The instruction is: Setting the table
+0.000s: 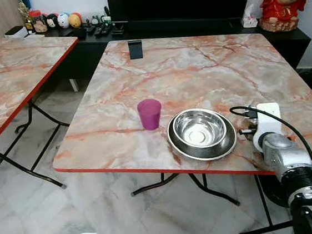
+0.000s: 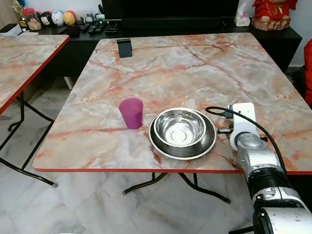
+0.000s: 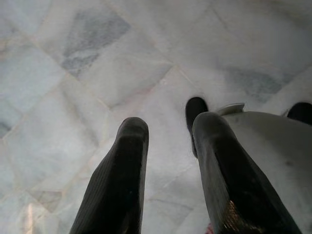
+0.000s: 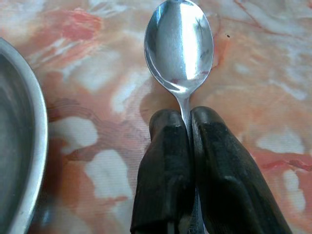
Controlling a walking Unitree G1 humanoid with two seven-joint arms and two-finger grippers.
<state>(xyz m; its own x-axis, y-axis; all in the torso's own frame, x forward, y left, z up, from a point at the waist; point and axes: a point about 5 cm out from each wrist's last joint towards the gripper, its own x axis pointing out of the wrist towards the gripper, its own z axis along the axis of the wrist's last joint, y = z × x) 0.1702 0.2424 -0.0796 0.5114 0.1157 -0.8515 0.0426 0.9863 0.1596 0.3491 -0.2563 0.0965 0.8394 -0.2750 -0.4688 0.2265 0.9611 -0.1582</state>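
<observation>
Clamping a spoon (image 4: 180, 46), the right end effector (image 4: 185, 126) hovered beside the steel bowl (image 1: 201, 133), purple cup (image 1: 149, 114) beyond, left end effector (image 3: 168, 141) parted over floor.

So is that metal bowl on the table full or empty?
Empty. The steel bowl sits upright on the table and its bare shiny bottom shows. The right gripper holds a spoon beside its rim.

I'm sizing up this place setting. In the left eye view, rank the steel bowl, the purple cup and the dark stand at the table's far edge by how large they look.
1. Steel bowl, clearly the largest.
2. Purple cup.
3. Dark stand, which looks smallest, though it sits much farther from the camera, so its true size against the cup is unsure.
</observation>
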